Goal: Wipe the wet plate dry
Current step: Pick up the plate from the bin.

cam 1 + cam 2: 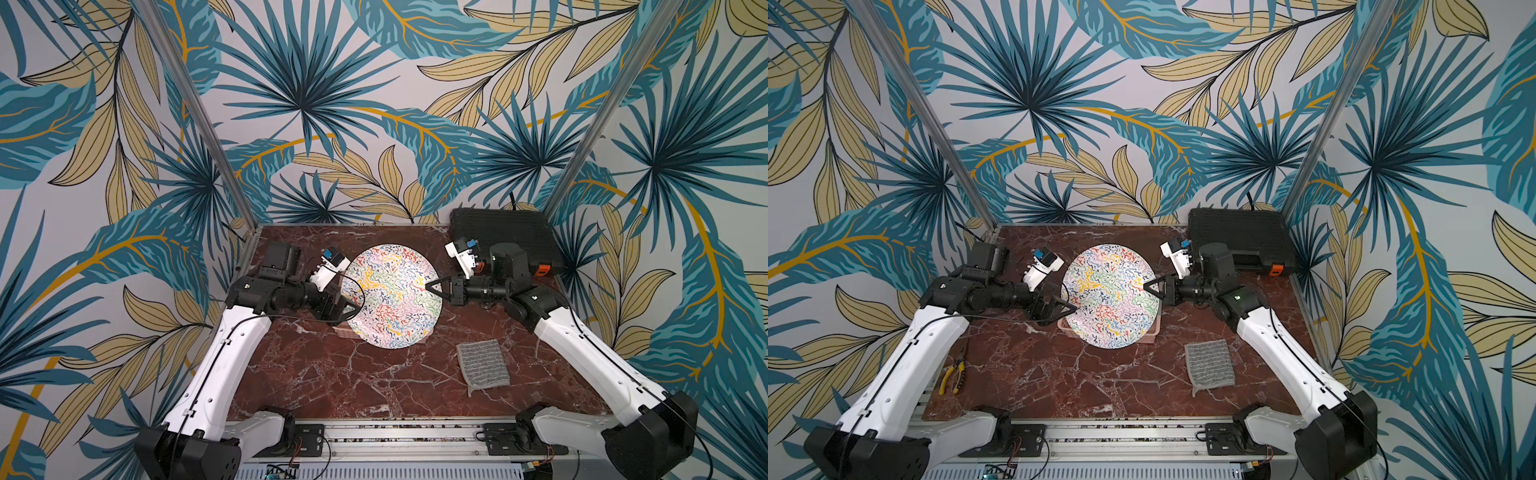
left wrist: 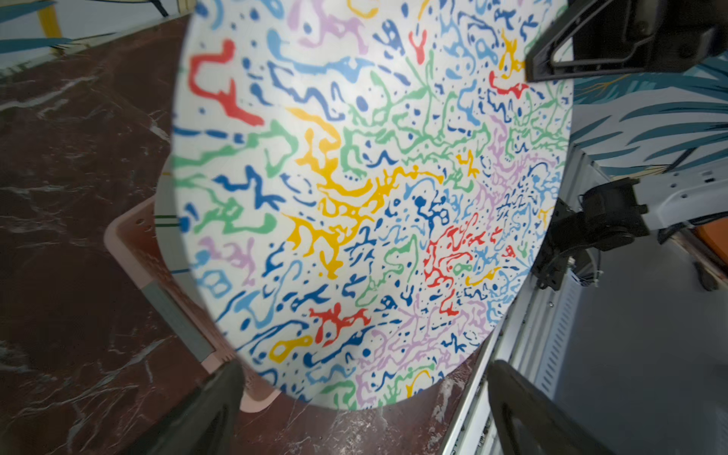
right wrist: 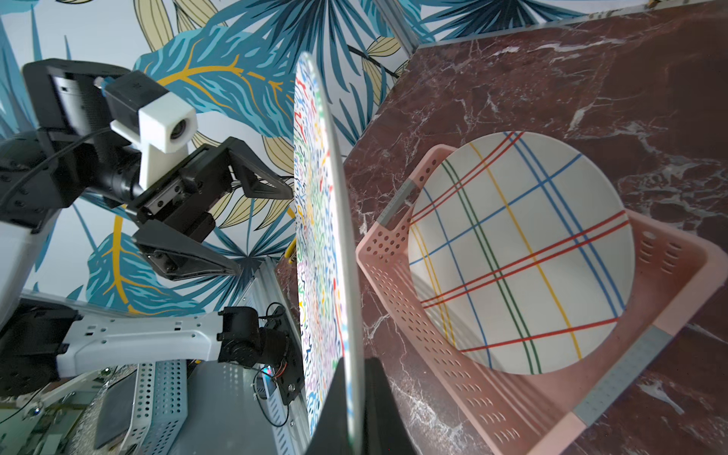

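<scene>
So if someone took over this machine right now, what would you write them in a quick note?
Right gripper: shut on the rim of the squiggle plate, holding it on edge by the pink basket.
Left gripper: open, beside the plate's face, holding nothing.
Grey cloth: flat on the table near the right arm, ungripped.
A plaid plate lies in the basket.
Done: plate gripped and upright. Left: probably pass the plate to the left gripper, fetch the cloth with the right, and wipe the plate.

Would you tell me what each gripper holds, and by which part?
Right gripper pinches the squiggle-patterned plate by its rim; left gripper is open, holding nothing.
</scene>
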{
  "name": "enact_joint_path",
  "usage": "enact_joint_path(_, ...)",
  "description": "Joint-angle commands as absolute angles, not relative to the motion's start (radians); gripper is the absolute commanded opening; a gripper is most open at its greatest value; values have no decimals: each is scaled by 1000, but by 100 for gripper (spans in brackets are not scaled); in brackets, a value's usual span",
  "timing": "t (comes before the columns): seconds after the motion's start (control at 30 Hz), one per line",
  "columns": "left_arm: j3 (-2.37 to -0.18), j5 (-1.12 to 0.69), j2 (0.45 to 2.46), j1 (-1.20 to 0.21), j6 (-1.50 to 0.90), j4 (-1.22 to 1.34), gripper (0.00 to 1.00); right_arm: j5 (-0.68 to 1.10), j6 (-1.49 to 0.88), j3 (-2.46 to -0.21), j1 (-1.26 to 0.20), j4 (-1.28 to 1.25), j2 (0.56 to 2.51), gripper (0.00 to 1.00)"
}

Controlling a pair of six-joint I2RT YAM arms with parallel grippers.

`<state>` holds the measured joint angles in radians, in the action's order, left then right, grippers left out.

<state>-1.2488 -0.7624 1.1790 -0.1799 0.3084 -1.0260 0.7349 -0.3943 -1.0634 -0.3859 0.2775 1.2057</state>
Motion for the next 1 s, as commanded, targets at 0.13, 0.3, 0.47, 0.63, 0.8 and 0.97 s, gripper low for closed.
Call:
enact_joint_path(0.13, -1254, -934, 1191, -183, 277, -1042, 100, 857, -396, -1019, -389, 186, 1146, 0)
enact_joint_path(0.3, -1263, -847, 1176, -183, 252, -1010, 100, 765, -361, -1017, -386, 275, 1101, 0)
enact_joint_path(0.47, -1247, -734, 1148, -183, 197, -948, 100, 709, -364, -1030, -360, 346, 1078, 0)
enact_joint_path(0.63, -1232, -774, 1157, -183, 148, -919, 100, 774, -384, -1029, -352, 327, 1063, 0)
enact_joint_path(0.8, -1216, -859, 1177, -184, 122, -903, 100, 887, -418, -1017, -353, 255, 1088, 0)
enact_joint_path(0.97, -1202, -948, 1190, -185, 119, -900, 97, 920, -429, -998, -354, 173, 1129, 0)
